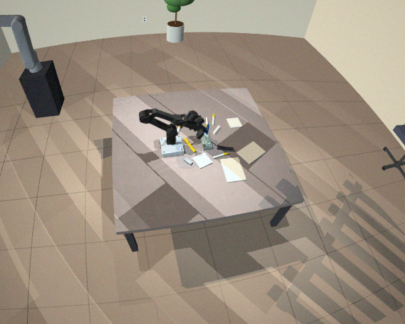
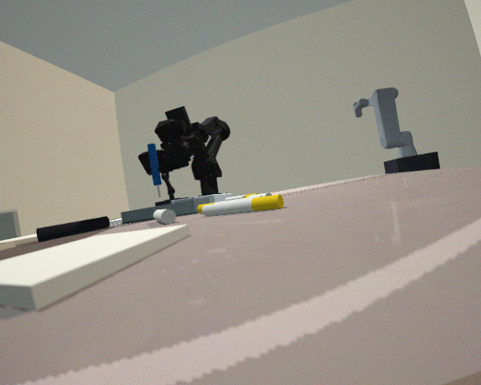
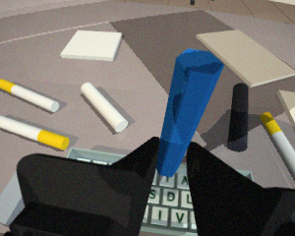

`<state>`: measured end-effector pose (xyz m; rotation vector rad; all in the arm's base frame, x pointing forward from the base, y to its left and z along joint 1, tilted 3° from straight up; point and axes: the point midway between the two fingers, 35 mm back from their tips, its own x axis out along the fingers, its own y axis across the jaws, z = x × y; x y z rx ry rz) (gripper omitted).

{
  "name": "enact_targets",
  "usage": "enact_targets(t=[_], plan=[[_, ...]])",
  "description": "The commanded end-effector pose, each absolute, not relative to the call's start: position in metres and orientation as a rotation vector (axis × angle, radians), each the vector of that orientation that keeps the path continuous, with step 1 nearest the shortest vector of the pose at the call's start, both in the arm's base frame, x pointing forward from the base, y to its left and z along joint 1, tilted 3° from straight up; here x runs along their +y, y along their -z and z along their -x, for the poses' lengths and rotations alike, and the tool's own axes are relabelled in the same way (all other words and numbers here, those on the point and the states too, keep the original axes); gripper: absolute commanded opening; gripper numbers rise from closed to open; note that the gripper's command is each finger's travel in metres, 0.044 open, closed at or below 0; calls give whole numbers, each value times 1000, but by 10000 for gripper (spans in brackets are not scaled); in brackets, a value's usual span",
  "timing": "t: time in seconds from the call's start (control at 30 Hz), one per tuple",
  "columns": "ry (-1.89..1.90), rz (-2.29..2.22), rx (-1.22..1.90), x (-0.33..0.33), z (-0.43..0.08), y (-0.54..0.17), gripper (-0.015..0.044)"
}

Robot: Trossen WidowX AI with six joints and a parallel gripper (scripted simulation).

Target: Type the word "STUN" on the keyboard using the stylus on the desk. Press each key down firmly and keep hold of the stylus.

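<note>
A blue stylus (image 1: 207, 128) (image 2: 153, 164) (image 3: 191, 98) stands nearly upright, slightly tilted, in my gripper (image 3: 172, 146). The gripper is shut on it. The thin grey tip shows in the exterior view a little above the keyboard (image 1: 206, 143) (image 2: 139, 214) (image 3: 170, 198); in the wrist view the tip is hidden. The keyboard is a pale green block with white lettered keys. In the wrist view T and A show just beyond the stylus's lower end, with S, D, L and then I, V nearer. The fingers cover many other keys, and I cannot see U or N.
A white cylinder (image 1: 216, 129) (image 2: 164, 216) (image 3: 103, 107) and yellow-and-white markers (image 2: 240, 205) (image 3: 31, 130) lie beyond the keyboard. A black cylinder (image 1: 225, 148) (image 2: 73, 228) (image 3: 238, 118) lies to its right in the wrist view. Flat pads (image 1: 234, 122) (image 1: 250, 152) and a yellow stick (image 1: 189, 144) lie around.
</note>
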<state>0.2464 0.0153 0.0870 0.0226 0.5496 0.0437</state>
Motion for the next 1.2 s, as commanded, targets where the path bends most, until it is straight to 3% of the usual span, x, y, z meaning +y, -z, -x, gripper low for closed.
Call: enact_targets(t=[0.0,0.67,0.77,1.17], plan=[[-47,-20,539,11,-255,-92,0],[-48,-19,539,7,-259,-74,0],[-48,-19,539,8,-260,-73,79],[-49,-19,539,9,-261,-66,81]])
